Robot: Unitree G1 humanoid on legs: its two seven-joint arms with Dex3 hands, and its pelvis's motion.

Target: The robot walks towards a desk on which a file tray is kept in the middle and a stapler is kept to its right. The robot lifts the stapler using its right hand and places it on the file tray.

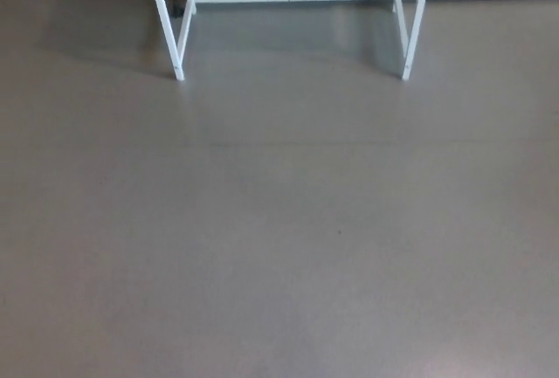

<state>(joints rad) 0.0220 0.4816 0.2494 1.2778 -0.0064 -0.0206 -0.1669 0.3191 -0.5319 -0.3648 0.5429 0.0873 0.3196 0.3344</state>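
Approach phase: only grey floor [279, 247] and white worktop legs [166, 20] at 12 o'clock showed, with stapler, file tray and hands out of frame, so I couldn't tell the fingers' state; best bet looked like walking straight, centred between the legs.

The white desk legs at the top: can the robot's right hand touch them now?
Probably not yet. The thin white metal desk legs stand far off at the picture's top, a wide stretch of smooth grey floor lies before them, and the right hand does not show.
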